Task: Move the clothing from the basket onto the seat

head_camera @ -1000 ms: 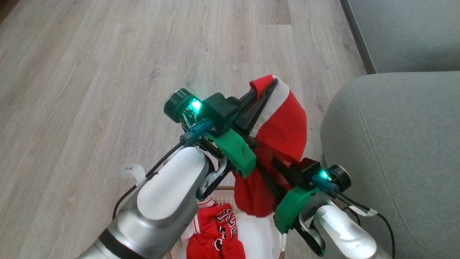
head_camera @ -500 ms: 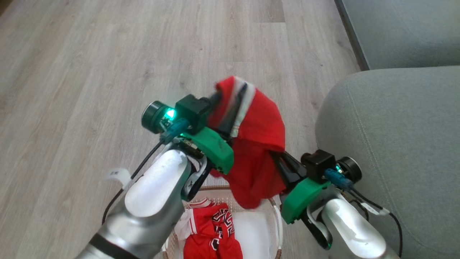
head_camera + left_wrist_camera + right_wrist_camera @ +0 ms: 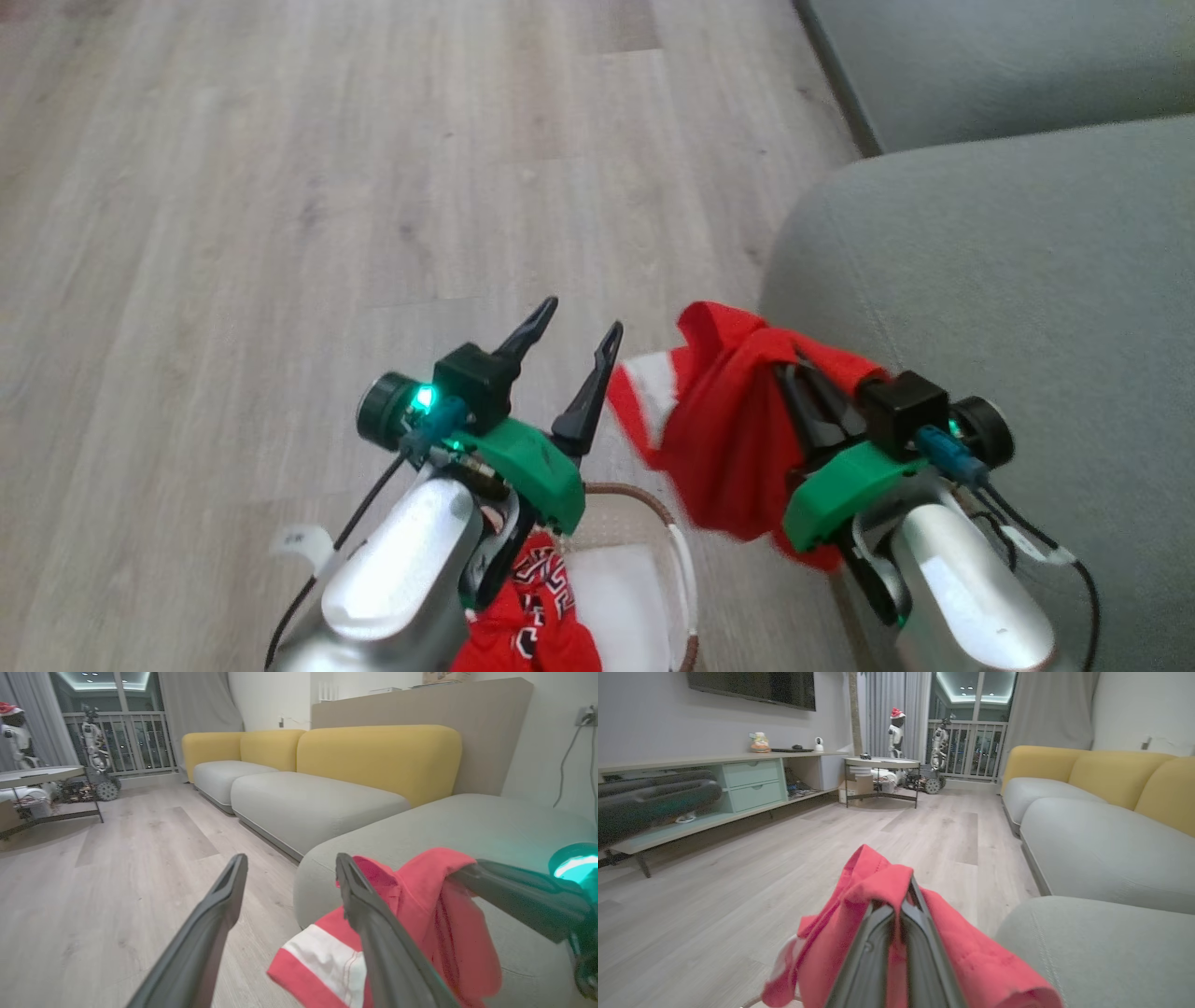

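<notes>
A red garment with a white stripe (image 3: pixel 724 425) hangs from my right gripper (image 3: pixel 794 375), which is shut on it beside the rounded corner of the grey seat (image 3: pixel 980 280). The right wrist view has the cloth (image 3: pixel 873 877) draped over my shut right gripper (image 3: pixel 901 907), with the seat (image 3: pixel 1092 947) at the lower right. My left gripper (image 3: pixel 582 315) stands open with nothing between its fingers, above the basket (image 3: pixel 674 551). More red clothing with lettering (image 3: pixel 537 597) lies in the basket. From the left wrist, the open left gripper (image 3: pixel 289 861) has the hanging garment (image 3: pixel 420 900) just to its right.
A flat white pad (image 3: pixel 611 597) lies in the basket. Wooden floor (image 3: pixel 280 187) stretches ahead and to the left. More grey cushions with yellow backs (image 3: pixel 373 756) line the wall. A low shelf unit (image 3: pixel 752 784) and a round table (image 3: pixel 882 763) stand across the room.
My left gripper has let go of the red garment and opened. The right gripper has shut on it and carried it right, towards the seat. The camera has also shifted.
</notes>
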{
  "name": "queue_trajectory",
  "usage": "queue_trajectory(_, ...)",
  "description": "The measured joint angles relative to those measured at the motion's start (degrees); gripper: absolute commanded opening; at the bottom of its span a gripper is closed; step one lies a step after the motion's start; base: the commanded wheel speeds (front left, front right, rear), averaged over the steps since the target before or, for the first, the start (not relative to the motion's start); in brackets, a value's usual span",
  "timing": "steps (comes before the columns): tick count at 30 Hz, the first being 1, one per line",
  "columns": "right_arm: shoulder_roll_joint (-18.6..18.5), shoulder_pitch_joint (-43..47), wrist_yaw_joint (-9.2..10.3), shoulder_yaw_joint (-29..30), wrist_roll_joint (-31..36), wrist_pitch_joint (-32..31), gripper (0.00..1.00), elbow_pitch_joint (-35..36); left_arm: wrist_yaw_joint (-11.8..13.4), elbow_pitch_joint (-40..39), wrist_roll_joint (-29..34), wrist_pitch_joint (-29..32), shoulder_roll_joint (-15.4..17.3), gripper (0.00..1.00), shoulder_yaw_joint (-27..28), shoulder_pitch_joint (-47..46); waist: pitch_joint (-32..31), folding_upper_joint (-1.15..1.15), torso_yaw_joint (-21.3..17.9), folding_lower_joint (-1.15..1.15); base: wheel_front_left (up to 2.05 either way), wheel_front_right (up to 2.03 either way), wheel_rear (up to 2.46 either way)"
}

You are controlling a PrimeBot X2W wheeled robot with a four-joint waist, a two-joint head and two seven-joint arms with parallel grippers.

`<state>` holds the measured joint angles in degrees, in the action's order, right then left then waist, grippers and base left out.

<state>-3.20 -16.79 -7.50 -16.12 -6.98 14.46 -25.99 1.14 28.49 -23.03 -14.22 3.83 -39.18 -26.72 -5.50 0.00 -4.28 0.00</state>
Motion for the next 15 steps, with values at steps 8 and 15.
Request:
queue_trajectory(8, -0.83, 0.87, 0.0, 4.82, 1.93, 0.0, 0.0, 2.86, -0.04, -1.55, 0.55, -0.05, -0.19, 1.0, 0.11, 3.69, 0.63, 0.0, -6.61, 0.0, 0.0, 0.0, 0.0)
queue_trajectory(15, -2.43, 0.98, 0.0, 6.88, 2.46, 0.0, 0.0, 4.77, -0.08, -3.57, 2.16, -0.05, -0.51, 1.0, 0.99, 5.83, 1.73, 0.0, -12.77, 0.0, 0.0, 0.0, 0.0)
